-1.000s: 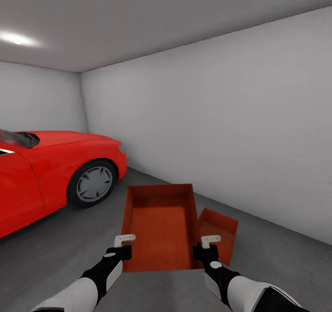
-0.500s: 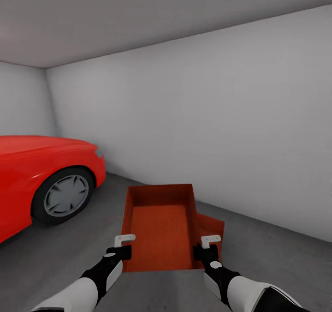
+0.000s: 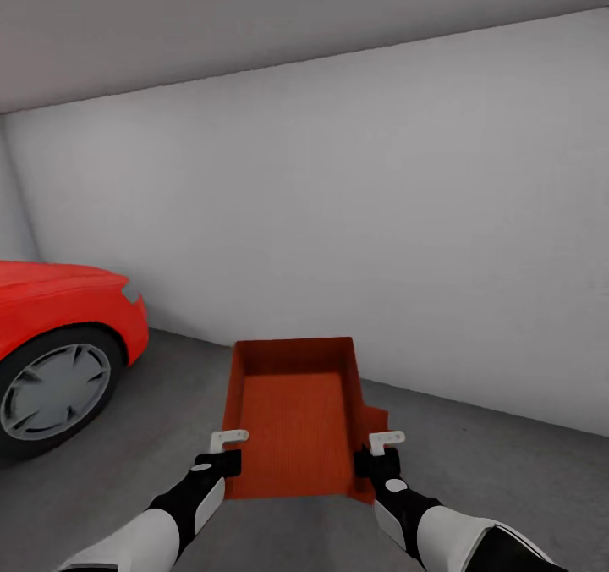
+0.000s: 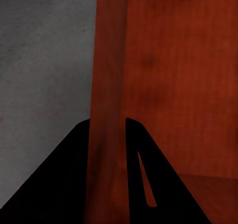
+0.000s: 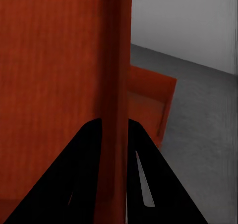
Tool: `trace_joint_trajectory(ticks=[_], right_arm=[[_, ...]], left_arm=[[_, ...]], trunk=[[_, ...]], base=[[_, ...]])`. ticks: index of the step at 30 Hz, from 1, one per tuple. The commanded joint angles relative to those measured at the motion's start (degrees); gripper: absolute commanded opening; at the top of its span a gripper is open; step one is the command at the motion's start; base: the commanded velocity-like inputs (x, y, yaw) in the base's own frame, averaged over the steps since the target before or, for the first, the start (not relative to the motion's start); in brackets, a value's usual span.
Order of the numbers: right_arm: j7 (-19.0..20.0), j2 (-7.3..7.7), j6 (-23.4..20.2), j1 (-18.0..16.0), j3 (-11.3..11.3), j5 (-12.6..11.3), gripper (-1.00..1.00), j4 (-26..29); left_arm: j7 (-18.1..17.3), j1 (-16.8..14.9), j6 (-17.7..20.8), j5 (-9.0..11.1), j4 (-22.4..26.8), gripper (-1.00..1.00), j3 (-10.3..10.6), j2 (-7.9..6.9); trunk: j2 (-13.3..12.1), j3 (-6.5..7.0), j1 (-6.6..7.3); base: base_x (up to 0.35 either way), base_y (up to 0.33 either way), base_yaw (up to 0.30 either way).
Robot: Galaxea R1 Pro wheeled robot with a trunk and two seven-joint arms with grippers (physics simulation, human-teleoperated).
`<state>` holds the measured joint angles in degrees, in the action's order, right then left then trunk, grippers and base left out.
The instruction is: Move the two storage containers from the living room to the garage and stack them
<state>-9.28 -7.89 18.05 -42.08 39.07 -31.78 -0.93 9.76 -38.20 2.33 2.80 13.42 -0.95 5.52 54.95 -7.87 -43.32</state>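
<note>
Orange-red storage container carried in mid-air in the garage, left claw clamped on its left wall and right claw clamped on its right wall, fingers straddling the thin rim. Second container on the grey concrete floor just right, mostly hidden behind the first. Red car far left, white wall ahead.
</note>
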Motion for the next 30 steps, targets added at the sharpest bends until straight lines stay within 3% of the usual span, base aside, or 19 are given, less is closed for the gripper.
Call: trace_joint_trajectory(ticks=[1,30], right_arm=[[-0.13,-0.02,-0.03,-0.02,-2.16,-0.04,-1.00,-0.10],[-0.10,-0.02,-0.03,-0.02,-2.16,-0.04,-1.00,-0.10]], left_arm=[[0.43,-0.03,-0.05,-0.33,0.99,-1.00,-1.67,-1.83],[0.43,-0.03,-0.05,-0.32,1.07,-1.00,-1.68,-1.83]], trunk=[[0.06,-0.09,-0.04],[0.06,-0.09,-0.04]], base=[[0.317,0.121,-0.284],[0.315,0.150,-0.284]])
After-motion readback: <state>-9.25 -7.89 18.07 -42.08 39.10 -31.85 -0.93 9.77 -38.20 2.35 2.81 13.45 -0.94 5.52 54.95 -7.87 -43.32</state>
